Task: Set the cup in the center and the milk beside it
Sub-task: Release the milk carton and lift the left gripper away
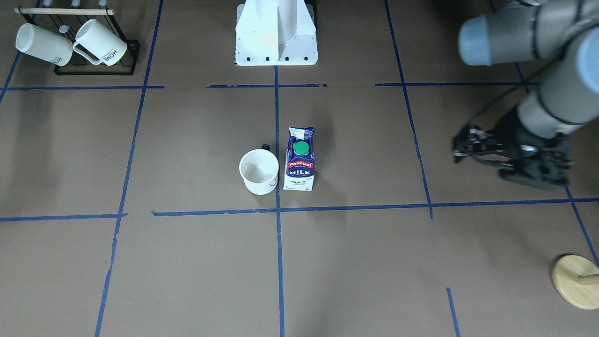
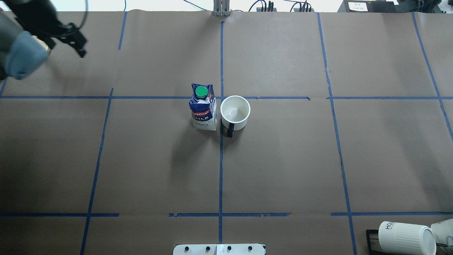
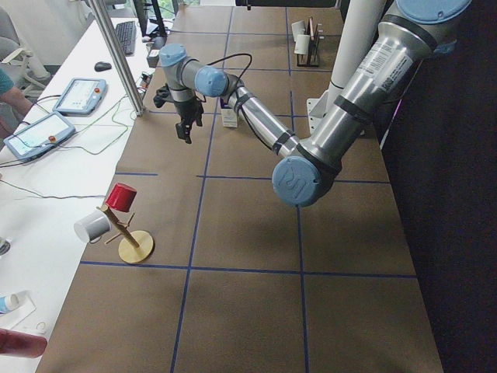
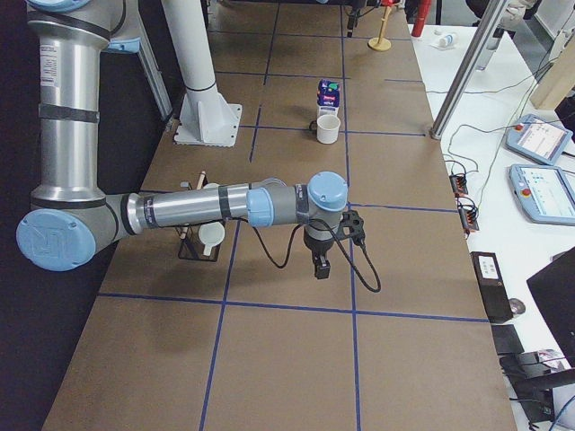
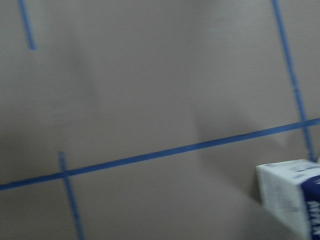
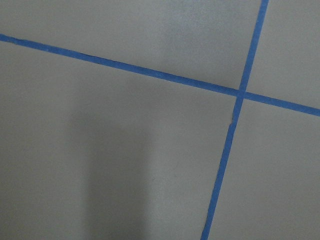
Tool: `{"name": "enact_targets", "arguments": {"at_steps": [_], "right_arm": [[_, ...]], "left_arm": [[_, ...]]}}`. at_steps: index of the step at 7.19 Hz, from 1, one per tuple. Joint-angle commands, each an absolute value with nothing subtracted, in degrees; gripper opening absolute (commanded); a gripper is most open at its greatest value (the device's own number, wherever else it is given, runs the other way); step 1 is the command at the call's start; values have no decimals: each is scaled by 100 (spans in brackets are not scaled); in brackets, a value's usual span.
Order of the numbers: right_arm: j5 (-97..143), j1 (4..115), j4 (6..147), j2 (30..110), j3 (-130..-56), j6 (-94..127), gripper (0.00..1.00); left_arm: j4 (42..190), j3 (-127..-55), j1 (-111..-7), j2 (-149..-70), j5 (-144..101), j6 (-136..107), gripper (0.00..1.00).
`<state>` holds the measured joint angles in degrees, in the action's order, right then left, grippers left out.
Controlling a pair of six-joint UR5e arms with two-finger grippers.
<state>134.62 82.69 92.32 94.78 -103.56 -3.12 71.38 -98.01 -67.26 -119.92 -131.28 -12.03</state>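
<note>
The white cup (image 1: 259, 172) with a black handle stands upright at the center, just by the blue tape crossing (image 2: 221, 97). The navy milk carton (image 1: 300, 159) with a green cap stands upright right beside it, almost touching; both also show in the overhead view, cup (image 2: 235, 112) and milk (image 2: 203, 108). My left gripper (image 1: 461, 145) is open and empty, raised well away from the milk toward the table's left end (image 2: 80, 39). The left wrist view shows only a corner of the carton (image 5: 292, 197). My right gripper (image 4: 321, 265) shows only in the exterior right view; it is open.
A black rack (image 1: 93, 70) with two ribbed HOME mugs (image 1: 100, 42) stands at the robot's near right corner (image 2: 403, 237). A wooden mug tree (image 3: 124, 229) with a red cup stands at the far left corner. The white robot base (image 1: 276, 35) is at mid-table edge.
</note>
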Motion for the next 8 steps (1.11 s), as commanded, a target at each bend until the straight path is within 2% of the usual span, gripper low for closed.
{"name": "enact_targets", "arguments": {"at_steps": [1,2,3,6,8], "right_arm": [[13474,8271,9229,9492,-10354,-299,99],[13474,8271,9229,9501,-10345,-299,99],[13474,8271,9229,9510,-10353,-308,99],[13474,8262,9220,9571,-10389,-273,100],[13474,8271,9220,9580,-10398,-264,100]], "left_arm": [[7520,-9853,-7110,-10442,-13140,-598,100],[8176,-9696,-7589,-10276,-13218,-580,100],[8496,-9668,-7863,-9735,-13454,-310,100],[8622,-9694,-8323,-8765,-13526,475,100],[8640,-9546,-8314,-8763,-13492,457,100]]}}
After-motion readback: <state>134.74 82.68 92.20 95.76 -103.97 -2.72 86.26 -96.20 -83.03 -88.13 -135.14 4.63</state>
